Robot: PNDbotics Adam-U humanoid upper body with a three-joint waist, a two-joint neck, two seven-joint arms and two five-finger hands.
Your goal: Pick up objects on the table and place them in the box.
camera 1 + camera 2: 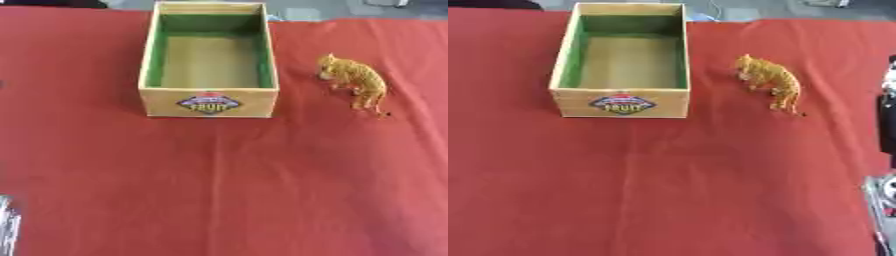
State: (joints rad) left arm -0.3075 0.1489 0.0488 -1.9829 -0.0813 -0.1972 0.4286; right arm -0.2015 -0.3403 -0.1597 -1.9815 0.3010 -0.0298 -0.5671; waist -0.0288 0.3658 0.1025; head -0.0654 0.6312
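Left eye view is showing a silver sliver of the left hand [7,227] at the lower left edge; whether its fingers are apart or together I cannot tell. Going rightward, the wooden box [208,102] is sitting open and empty on the red-covered bench [219,190]. Right of it, near but apart, the toy tiger [770,81] is standing, its long axis slanting toward the right edge. There the right arm [885,125] is showing, the nearer one; its hand's state I cannot tell. Open cloth is lying all around
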